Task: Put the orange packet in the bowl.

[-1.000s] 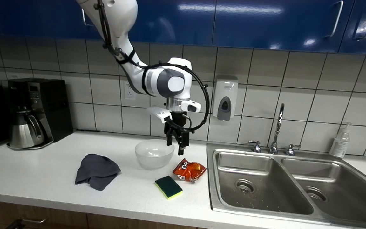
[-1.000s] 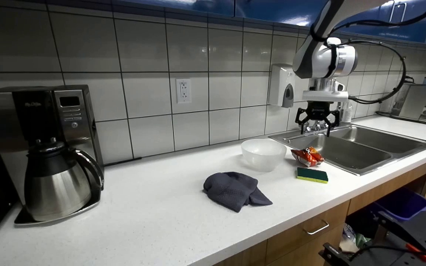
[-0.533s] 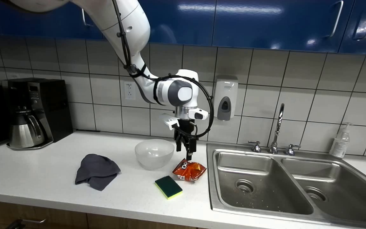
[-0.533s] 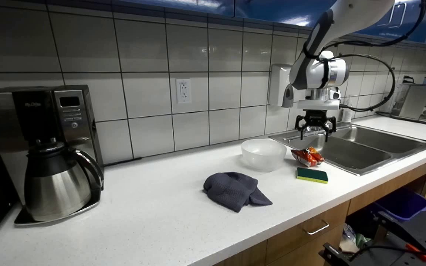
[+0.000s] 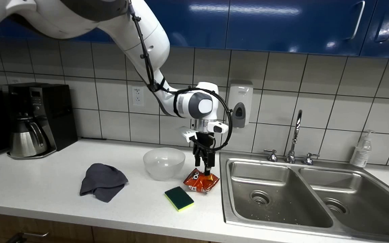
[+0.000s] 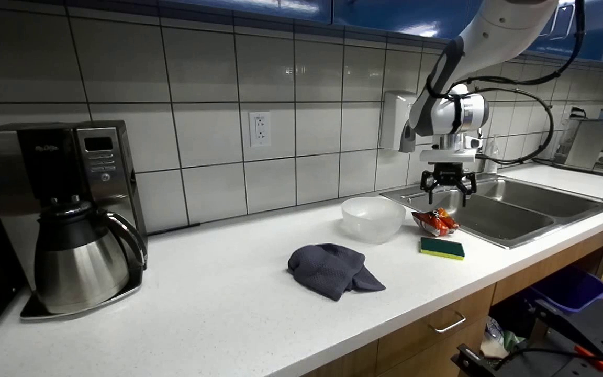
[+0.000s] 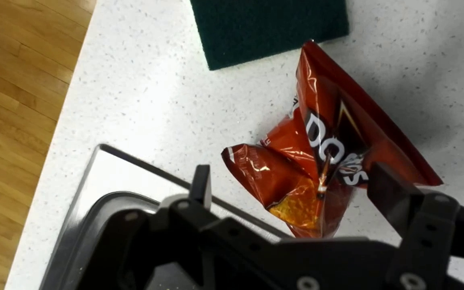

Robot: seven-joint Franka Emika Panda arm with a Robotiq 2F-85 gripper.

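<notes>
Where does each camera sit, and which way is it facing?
An exterior view: in front of the white countertop, facing the tiled wall and steel double sink; white arm and black two-finger gripper show.
An exterior view: nearer the black-and-steel coffee maker, looking slantwise along the countertop toward the sink; arm and gripper show.
Wrist view: on the arm's end, looking down at the shiny orange-red packet; only the gripper shows.
Both exterior views share the round frosted bowl.

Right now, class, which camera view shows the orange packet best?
The wrist view: the orange packet appears largest there, its white lettering clearest. Both exterior views show it much smaller, between the bowl and the sink.
</notes>
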